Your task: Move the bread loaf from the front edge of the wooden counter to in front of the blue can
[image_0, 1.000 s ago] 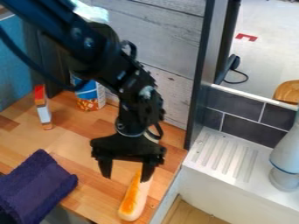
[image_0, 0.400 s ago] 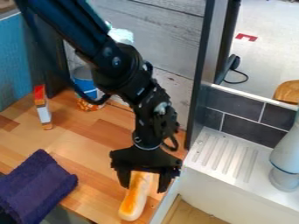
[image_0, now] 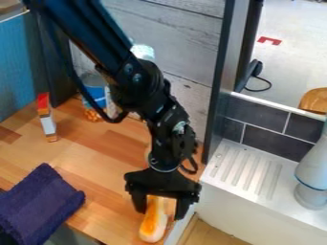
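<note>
The black gripper point(image_0: 159, 209) hangs over the right front part of the wooden counter, its fingers open and spread apart. Between and just in front of them lies a long bread-like toy point(image_0: 153, 224), white with an orange-brown streak. The gripper's body hides the toy's far end. Whether a finger touches it, I cannot tell.
A purple cloth point(image_0: 39, 203) lies at the counter's front left. Behind stand a small red, white and orange box point(image_0: 47, 118) and a blue can point(image_0: 94, 98). Right of the counter are a white ridged drainboard point(image_0: 246, 167) and a grey faucet point(image_0: 313, 167).
The gripper has moved right and down over the bread-like toy, its fingers staying apart. In the last half second the toy's near end has shifted slightly right.
</note>
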